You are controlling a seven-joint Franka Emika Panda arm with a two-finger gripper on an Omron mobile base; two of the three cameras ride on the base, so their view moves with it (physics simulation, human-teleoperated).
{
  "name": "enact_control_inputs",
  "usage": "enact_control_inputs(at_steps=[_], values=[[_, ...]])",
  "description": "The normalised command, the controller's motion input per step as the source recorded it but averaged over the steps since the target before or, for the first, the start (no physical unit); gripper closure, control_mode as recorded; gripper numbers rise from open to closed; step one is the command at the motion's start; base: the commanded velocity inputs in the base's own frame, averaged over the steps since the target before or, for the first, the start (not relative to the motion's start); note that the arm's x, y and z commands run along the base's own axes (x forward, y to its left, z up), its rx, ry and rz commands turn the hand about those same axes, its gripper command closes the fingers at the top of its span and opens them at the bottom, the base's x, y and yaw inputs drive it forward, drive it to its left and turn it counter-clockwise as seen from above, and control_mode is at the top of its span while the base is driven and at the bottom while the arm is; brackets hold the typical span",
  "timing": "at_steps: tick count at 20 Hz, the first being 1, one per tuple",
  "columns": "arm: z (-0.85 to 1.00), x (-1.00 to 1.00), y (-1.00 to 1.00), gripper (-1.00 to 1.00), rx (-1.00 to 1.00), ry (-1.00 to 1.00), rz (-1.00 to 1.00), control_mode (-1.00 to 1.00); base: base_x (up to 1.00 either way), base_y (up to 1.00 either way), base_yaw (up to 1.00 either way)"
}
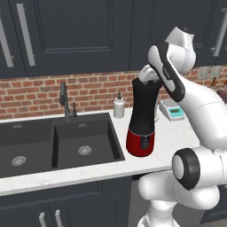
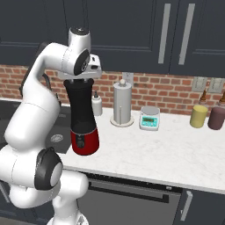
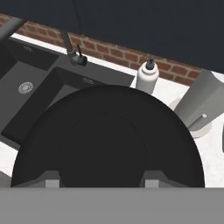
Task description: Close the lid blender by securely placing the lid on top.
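Gripper (image 3: pixel 99 178) seen at bottom centre of the hand view, fingertips (image 3: pixel 49 179) well apart and pressed low against a big black disc; cannot tell whether anything was actually clamped between them, or how tightly. In the left base view, hand perched at upper centre right on the blender (image 1: pixel 142 117) top; in the right base view, at upper left, directly over the jar.

Lid (image 3: pixel 107 140) spread across the middle and lower hand view as a flat, round, matte black face with a faint inner ring; seemingly sitting at the jar's mouth, though seating not discernible.

Around it, in the hand view: white soap bottle (image 3: pixel 147 76) just above the disc's rim at upper centre right, dark faucet (image 3: pixel 72 50) at upper left, black sink (image 3: pixel 30 94) at left, grey paper towel holder (image 3: pixel 202 105) at right edge.

In the right base view: blender (image 2: pixel 82 115) at centre left, black jar widening upward on a glossy red base with a dark button, upright on the white counter (image 2: pixel 167 149); soap bottle just behind it, towel holder and white-and-teal scale (image 2: pixel 149 117) further right; yellow jar (image 2: pixel 198 116) and purple jar (image 2: pixel 216 117) at far right, side by side
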Motion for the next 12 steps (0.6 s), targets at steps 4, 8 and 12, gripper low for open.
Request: enact_control_inputs(at_steps=[4,8,12], values=[[-0.01,-0.1,0.0,1.0,0.0,0.0,0.0,-1.0,0.0,0.0,0.0],[-0.04,-0.02,0.0,1.0,0.0,0.0,0.0,-1.0,0.0,0.0,0.0],[-0.08,0.0,0.0,1.0,0.0,0.0,0.0,-1.0,0.0,0.0,0.0]])
